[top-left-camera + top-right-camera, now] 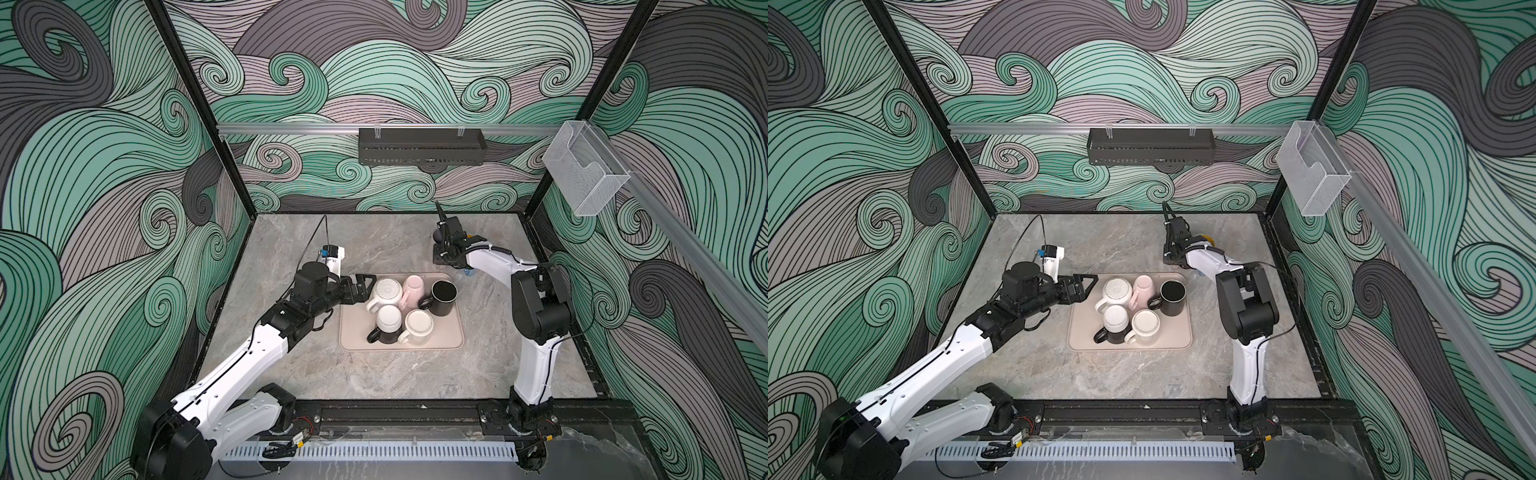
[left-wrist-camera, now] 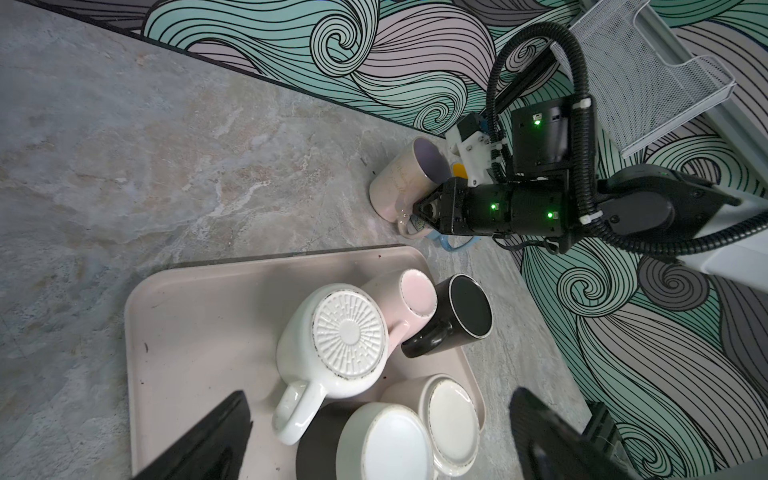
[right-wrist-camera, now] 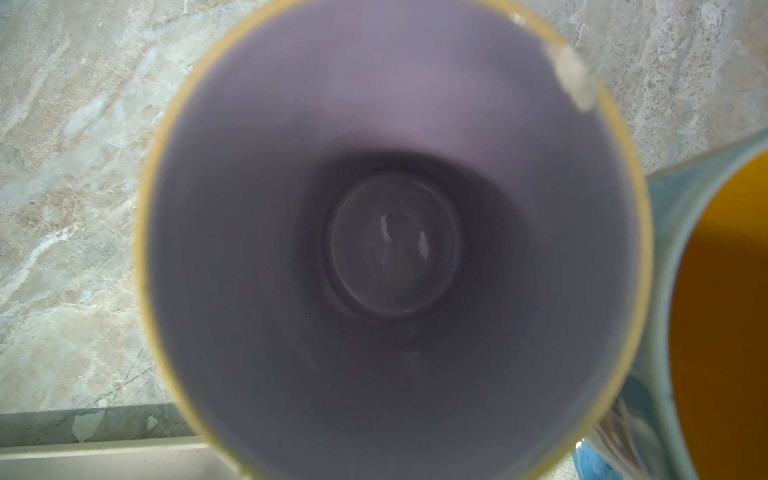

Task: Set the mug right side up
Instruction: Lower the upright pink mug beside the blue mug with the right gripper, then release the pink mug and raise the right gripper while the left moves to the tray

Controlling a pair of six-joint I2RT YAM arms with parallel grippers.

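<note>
A cream mug point(image 2: 399, 178) with a purple inside point(image 3: 395, 208) stands mouth up on the table behind the tray. My right gripper point(image 2: 419, 214) reaches down beside it, shut on its handle; this gripper's fingers are not seen in the right wrist view. My left gripper point(image 2: 380, 440) hovers open and empty at the tray's left edge point(image 1: 365, 283). Just past its fingertips point(image 2: 208, 440), a white mug point(image 1: 386, 291) sits base up with a ribbed bottom point(image 2: 349, 332).
The beige tray point(image 1: 453, 340) also holds a pink mug point(image 1: 412, 289), a black mug point(image 1: 444, 296), a black-and-white mug point(image 1: 388, 322) and a cream mug point(image 1: 417, 326). A blue mug with a yellow inside point(image 3: 727, 291) stands beside the held mug. A black shelf point(image 1: 422, 145) hangs on the back wall.
</note>
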